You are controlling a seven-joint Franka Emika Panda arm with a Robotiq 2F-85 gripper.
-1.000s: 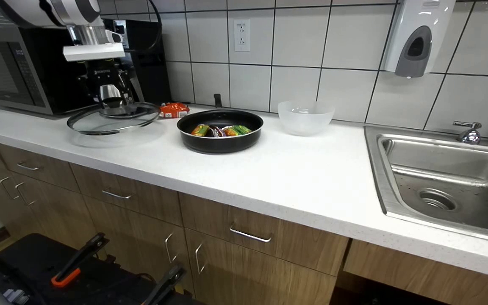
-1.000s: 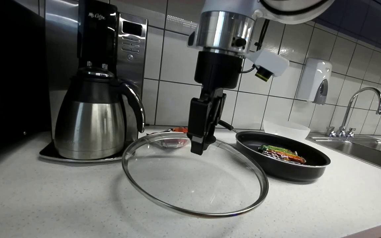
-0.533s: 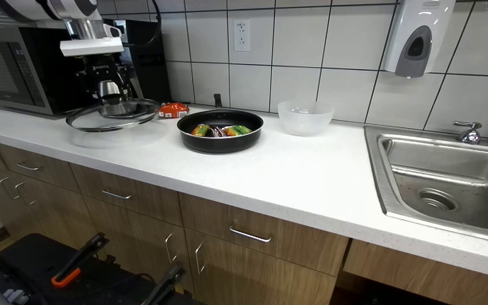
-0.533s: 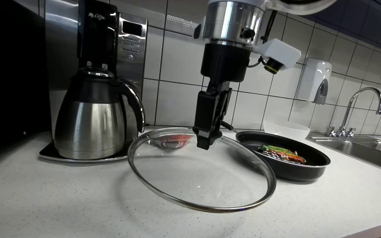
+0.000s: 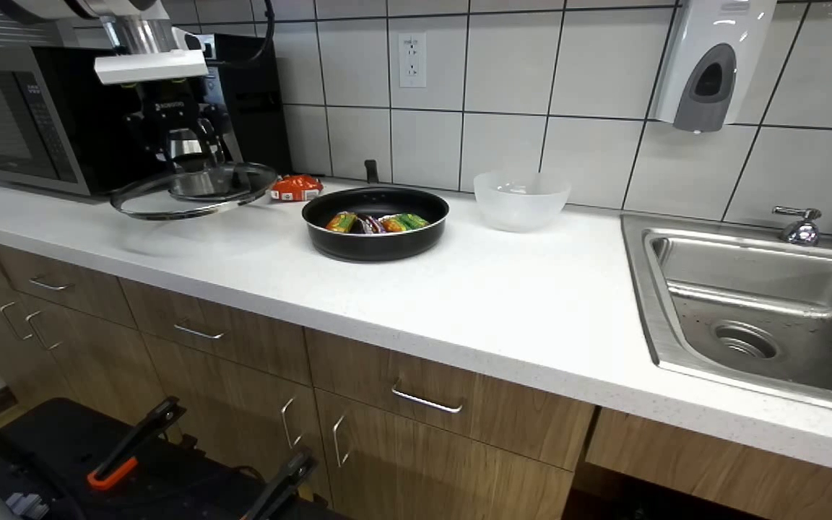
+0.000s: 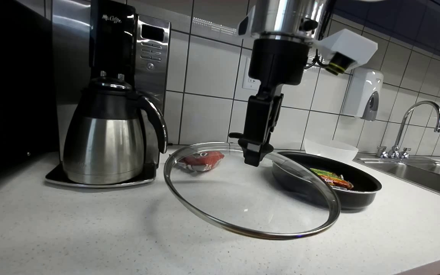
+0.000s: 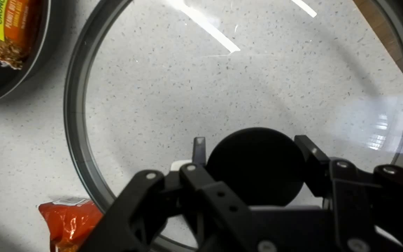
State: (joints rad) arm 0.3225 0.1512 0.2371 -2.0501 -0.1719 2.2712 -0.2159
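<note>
In an exterior view, to the far left of the fingers, there stands a coffee maker. In its front is the steel carafe, well apart from the fingers, with the handle pointing toward them. Closer on the same side, and behind the fingers, a red packet lies on the white counter; one sees it there through glass.

This glass is the round lid with metal rim, and it spreads out around and below the fingers. The gripper has the lid by its black knob: the two fingers are parted just enough to have this knob between them, one on each side. Because black stands against black, it is difficult to say exactly where each fingertip meets the knob. The lid hangs slightly tilted above the counter, and its soft shadow falls on the surface beneath.

Right of the fingers, in both exterior views, comes the black pan, which stands flat on the counter near to the lid. Inside it lie some snack bars in bright wrappers, green and orange among the colours. Farther right from the fingers, a frosted bowl stands close to the tiled wall. Then a soap dispenser is fixed on this wall, higher than the fingers, and below it the steel sink is set into the counter, well apart from them.
</note>
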